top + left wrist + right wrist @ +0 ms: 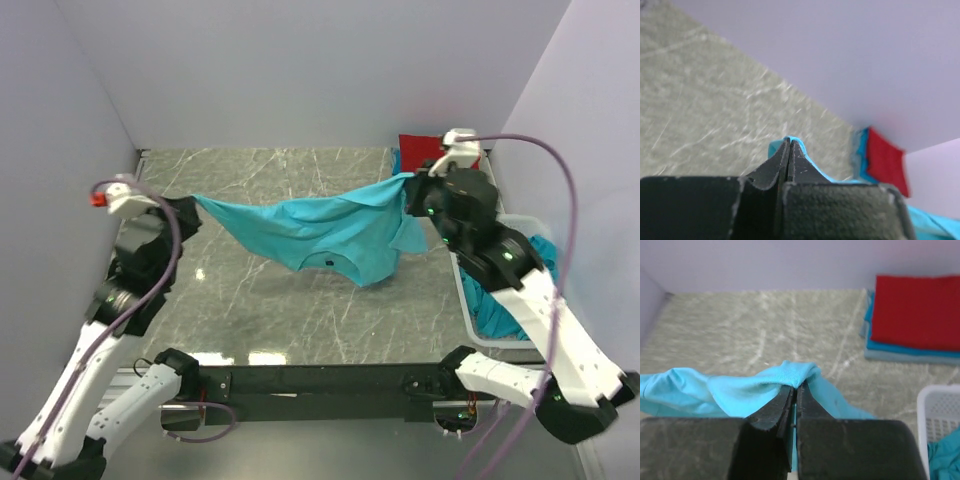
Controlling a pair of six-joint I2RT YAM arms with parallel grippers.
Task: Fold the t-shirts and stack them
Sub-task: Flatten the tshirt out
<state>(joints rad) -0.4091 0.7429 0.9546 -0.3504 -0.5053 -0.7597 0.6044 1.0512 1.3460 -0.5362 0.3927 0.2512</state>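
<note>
A turquoise t-shirt (pixel 320 230) hangs stretched between my two grippers above the marble table, its lower part sagging toward the table. My left gripper (pixel 193 205) is shut on its left end; in the left wrist view (pixel 789 142) a teal edge (pixel 810 162) peeks round the shut fingers. My right gripper (pixel 410 185) is shut on its right end; the right wrist view (pixel 797 387) shows the bunched cloth (pixel 740 390) clamped. A folded stack with a red shirt (pixel 420 148) on top lies at the back right, also in the right wrist view (pixel 917 312) and left wrist view (pixel 885 162).
A white lattice basket (pixel 470 300) stands at the right with more turquoise cloth (pixel 505 315) in it; its corner shows in the right wrist view (pixel 940 410). Pale walls close in the left, back and right sides. A black rail (pixel 320 380) runs along the near edge.
</note>
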